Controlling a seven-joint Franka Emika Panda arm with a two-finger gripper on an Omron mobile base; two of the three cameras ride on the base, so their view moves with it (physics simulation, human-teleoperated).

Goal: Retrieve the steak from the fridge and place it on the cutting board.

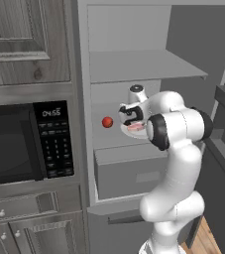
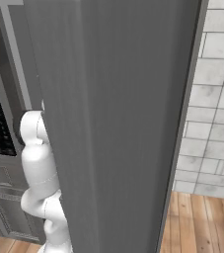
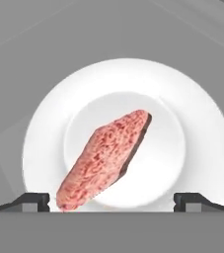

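Note:
The steak (image 3: 103, 158) lies slantwise on a round white plate (image 3: 202, 123) on a shelf inside the open fridge (image 1: 143, 64). My gripper (image 3: 113, 200) hovers just above it, open, with its fingertips (image 3: 34, 200) spread wide on either side of the steak's near end and nothing between them. In the left base view the gripper (image 1: 131, 116) reaches into the fridge over the plate (image 1: 134, 133), where a pink edge of the steak (image 1: 137, 127) peeks out below the hand. The cutting board is out of view.
A small red tomato (image 1: 107, 122) sits on the same shelf left of the plate. Below is a grey drawer (image 1: 129, 171). A black microwave (image 1: 15, 144) is left of the fridge. The open fridge door (image 2: 118, 123) blocks the right base view, beside a tiled wall (image 2: 217, 99).

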